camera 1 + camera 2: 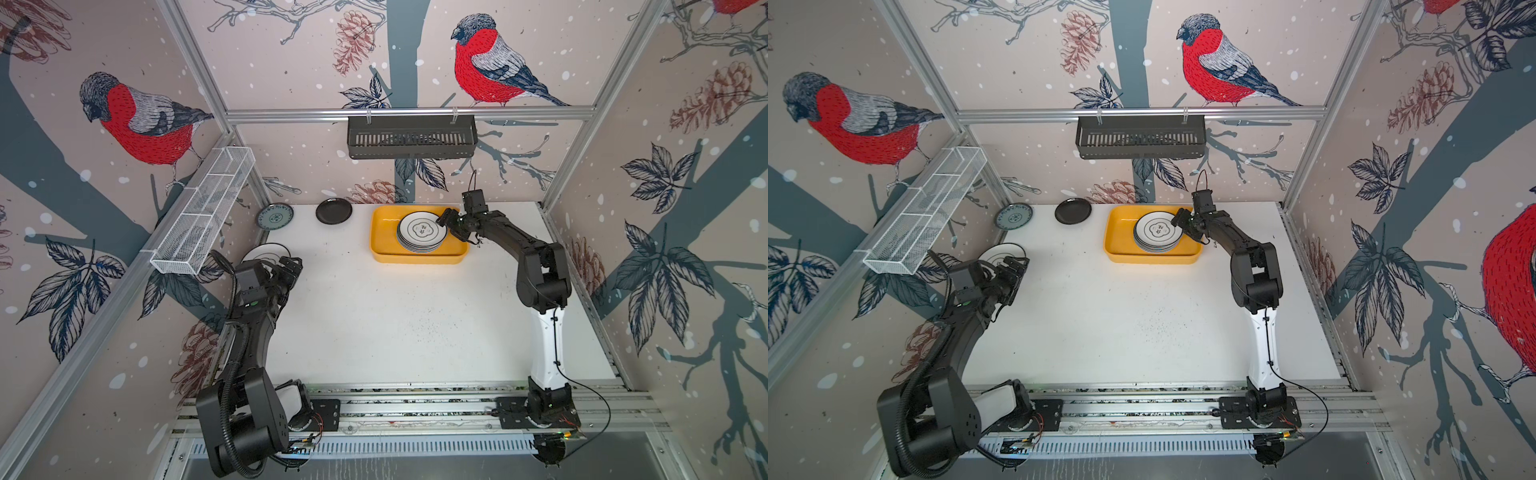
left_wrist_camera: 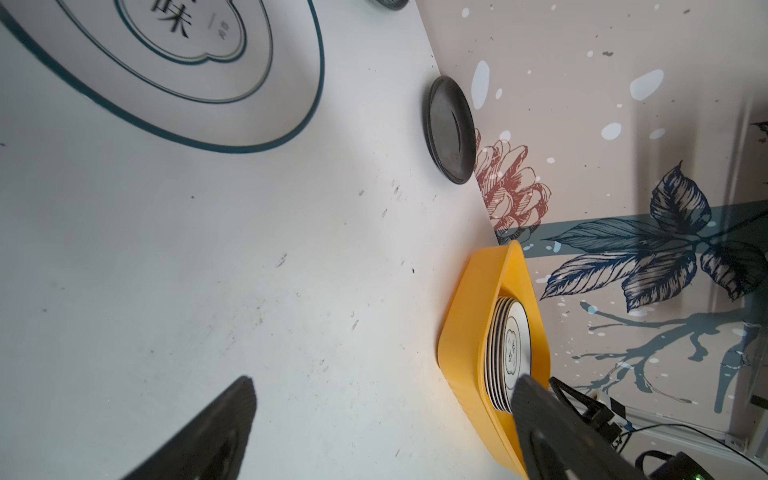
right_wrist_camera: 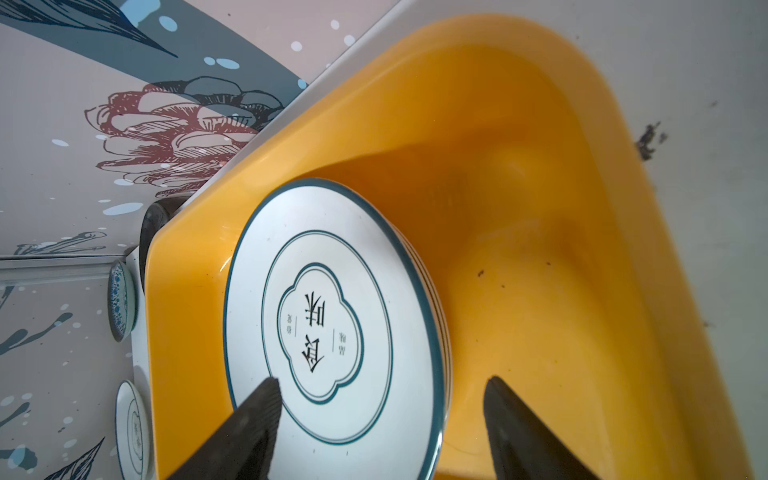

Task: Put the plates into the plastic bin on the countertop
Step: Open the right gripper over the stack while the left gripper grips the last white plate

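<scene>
The yellow plastic bin (image 1: 415, 254) (image 3: 540, 249) stands at the back of the countertop (image 1: 395, 324). It holds a stack of several plates, topped by a white plate with black characters (image 1: 422, 230) (image 3: 328, 332). My right gripper (image 1: 446, 220) (image 3: 382, 380) is open over that plate's right rim, one finger above the plate and one outside it. At the left edge lies another white plate with characters (image 1: 266, 251) (image 2: 282, 62). Beside it my left gripper (image 1: 291, 266) (image 2: 384, 380) hangs open and empty. A small black plate (image 1: 333, 210) (image 2: 451, 129) and a small grey-blue plate (image 1: 274, 216) lie at the back left.
A black slotted basket (image 1: 411, 137) hangs on the back rail. A white wire-mesh rack (image 1: 203, 212) runs along the left wall, over the plates at that edge. The bin's left end (image 1: 384, 226) is bare. Aluminium rails (image 1: 415, 403) edge the front.
</scene>
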Controlling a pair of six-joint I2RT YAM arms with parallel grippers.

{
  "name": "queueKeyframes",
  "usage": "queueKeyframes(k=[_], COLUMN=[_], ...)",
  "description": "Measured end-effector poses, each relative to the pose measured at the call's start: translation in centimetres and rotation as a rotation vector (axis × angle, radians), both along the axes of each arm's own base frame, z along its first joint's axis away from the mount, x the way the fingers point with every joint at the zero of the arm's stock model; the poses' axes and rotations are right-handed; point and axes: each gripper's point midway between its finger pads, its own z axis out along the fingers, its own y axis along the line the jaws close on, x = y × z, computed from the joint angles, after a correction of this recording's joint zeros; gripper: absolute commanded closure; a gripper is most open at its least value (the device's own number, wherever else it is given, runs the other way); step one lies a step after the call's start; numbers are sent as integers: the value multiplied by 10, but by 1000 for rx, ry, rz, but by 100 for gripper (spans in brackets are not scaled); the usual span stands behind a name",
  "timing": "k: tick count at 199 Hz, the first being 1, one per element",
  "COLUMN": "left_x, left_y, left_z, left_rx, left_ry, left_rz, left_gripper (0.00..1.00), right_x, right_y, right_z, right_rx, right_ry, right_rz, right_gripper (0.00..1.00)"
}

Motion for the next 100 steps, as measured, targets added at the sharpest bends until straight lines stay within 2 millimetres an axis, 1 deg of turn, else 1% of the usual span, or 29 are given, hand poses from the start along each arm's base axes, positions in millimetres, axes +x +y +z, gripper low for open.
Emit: queueKeyframes(k=[29,41,63,68,70,100], left_x=[-8,-12,-18,-20,-20,-26], left_y=[25,33,47,50,51,64], left_z=[-2,-3,-3,-4,-4,-16], left_rx=[14,19,33,42,44,43], left_ry=[9,16,16,17,17,50], left_rz=[59,79,105,108,109,139], left_gripper=[4,4,4,4,4,4], right_x=[-2,1,2,2,2,2], right_y=[12,18,27,28,29,42], right_z=[8,12,12,13,13,26], right_rx=[-14,-13,-17,-20,-21,-15], right_ry=[-22,-33,-36,-38,-37,-64], right_rz=[36,45,55,56,56,78], right_gripper=[15,15,10,1,0,0])
